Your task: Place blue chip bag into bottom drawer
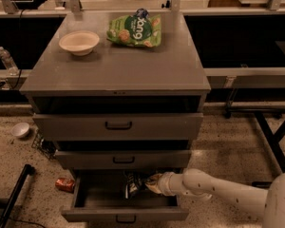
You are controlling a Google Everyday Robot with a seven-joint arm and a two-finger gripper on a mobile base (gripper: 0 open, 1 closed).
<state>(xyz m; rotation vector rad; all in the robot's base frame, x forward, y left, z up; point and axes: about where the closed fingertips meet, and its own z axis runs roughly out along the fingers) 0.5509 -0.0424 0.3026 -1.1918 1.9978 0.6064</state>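
Observation:
The bottom drawer [126,215] of the grey cabinet is pulled open. The blue chip bag [132,185], dark and crinkled, stands inside it at the middle, partly hidden under the middle drawer's front. My gripper [149,183] reaches in from the right on its white arm [218,191], low over the drawer's right side. It is opening at the bag's right edge.
A green snack bag [134,31] and a pale bowl [79,42] sit on the cabinet top. The two upper drawers stand slightly open. A red can [65,184], a white bowl [20,129] and a black pole [14,196] lie on the floor at left. Black table legs [270,137] stand at right.

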